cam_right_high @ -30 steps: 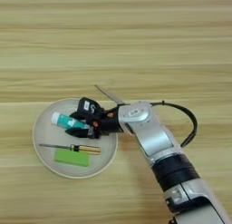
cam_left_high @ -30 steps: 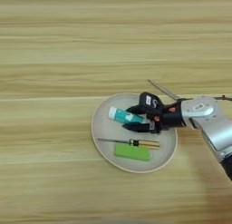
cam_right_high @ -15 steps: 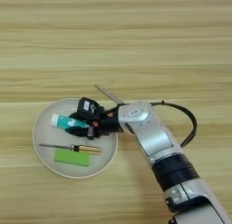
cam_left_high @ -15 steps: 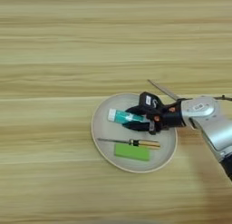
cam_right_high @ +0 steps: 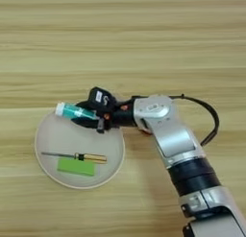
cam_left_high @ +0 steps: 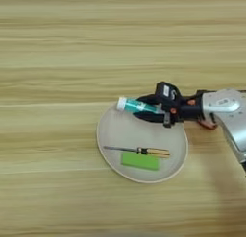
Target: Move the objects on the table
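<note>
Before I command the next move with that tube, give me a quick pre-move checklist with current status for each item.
1. Right gripper closed on the tube: ok.
2. Tube raised off the plate, cap end over the upper left rim: ok.
3. Screwdriver lying in the plate, apart from the gripper: ok.
4. Green block flat in the plate below the screwdriver: ok.
5. Scissors location: cannot tell, mostly hidden behind the arm.

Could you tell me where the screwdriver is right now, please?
The screwdriver lies flat in the lower half of the plate, just above the green block and below the tube at the right gripper.
</note>
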